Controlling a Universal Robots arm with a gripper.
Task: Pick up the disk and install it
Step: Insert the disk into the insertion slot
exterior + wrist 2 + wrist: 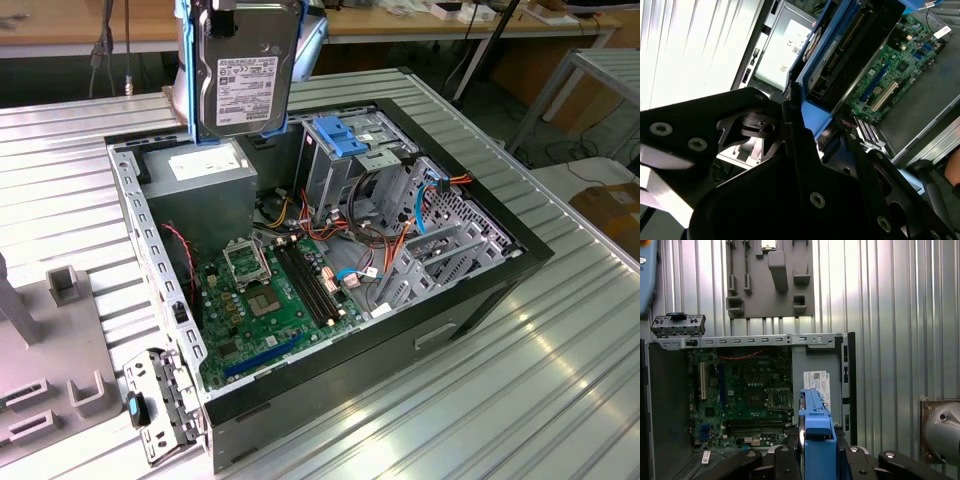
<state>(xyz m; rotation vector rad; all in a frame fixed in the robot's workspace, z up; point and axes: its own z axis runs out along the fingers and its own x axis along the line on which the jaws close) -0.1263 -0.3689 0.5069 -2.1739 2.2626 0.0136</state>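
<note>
Disk [245,75] is off its resting place and in the air, held upright with its label facing the exterior view. It is high over the open computer case [480,290], above the corner where the power supply [205,165] sits. The gripper [817,455] is closed on it. In both wrist views the dark fingers [790,117] press on either side of the bright blue carrier frame, and the drive body runs out beyond them toward the motherboard [740,395].

The pickup half of the job looks finished, while the install half is not yet done. The disk touches nothing in the case and is well apart from the metal drive cage [375,170], which stands toward the exterior view's right with a paler blue bracket [338,135] on top. The case lies on a ribbed metal table [520,400], with a grey fixture plate [770,295] just beside it.
</note>
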